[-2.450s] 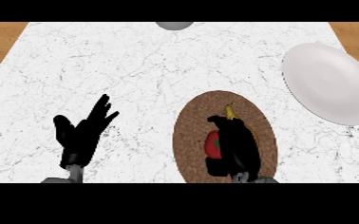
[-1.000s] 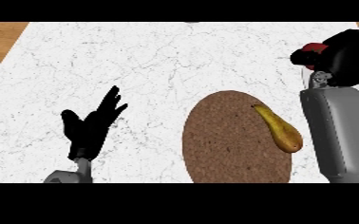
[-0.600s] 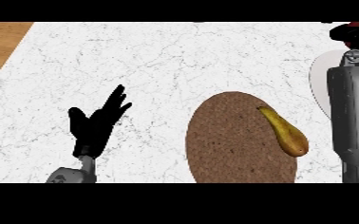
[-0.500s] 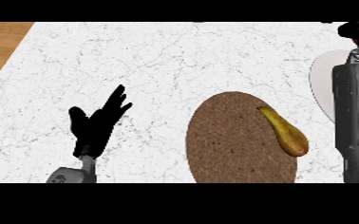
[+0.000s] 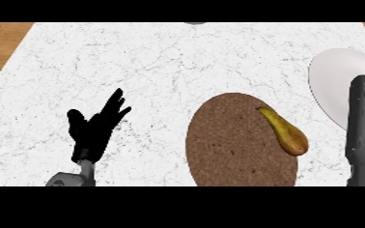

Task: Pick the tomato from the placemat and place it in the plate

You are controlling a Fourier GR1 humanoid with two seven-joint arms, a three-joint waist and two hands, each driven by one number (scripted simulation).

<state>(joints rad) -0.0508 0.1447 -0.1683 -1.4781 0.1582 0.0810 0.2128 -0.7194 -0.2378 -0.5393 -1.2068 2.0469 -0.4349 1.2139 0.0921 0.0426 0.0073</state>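
The white plate (image 5: 329,84) lies at the right edge of the counter, partly cut off by the view. A brown oval placemat (image 5: 235,149) lies in front of it at lower centre-right. On the mat's right rim rests a yellow-brown pear-shaped fruit (image 5: 286,132). No tomato shows anywhere. Of my right arm only a dark forearm (image 5: 357,130) shows along the right edge, crossing the plate's near side; its hand is out of view. My left hand (image 5: 95,126) rests open at lower left, fingers up, well left of the mat.
The white marble counter (image 5: 164,67) spreads across the view. A wooden strip (image 5: 10,38) shows at the far left corner. A small grey round thing (image 5: 194,23) peeks in at the top edge.
The right hand lifted the tomato off the placemat and carried it to the far right, out of view; only the forearm remains. The plate has come back into fuller sight. The left hand stayed put.
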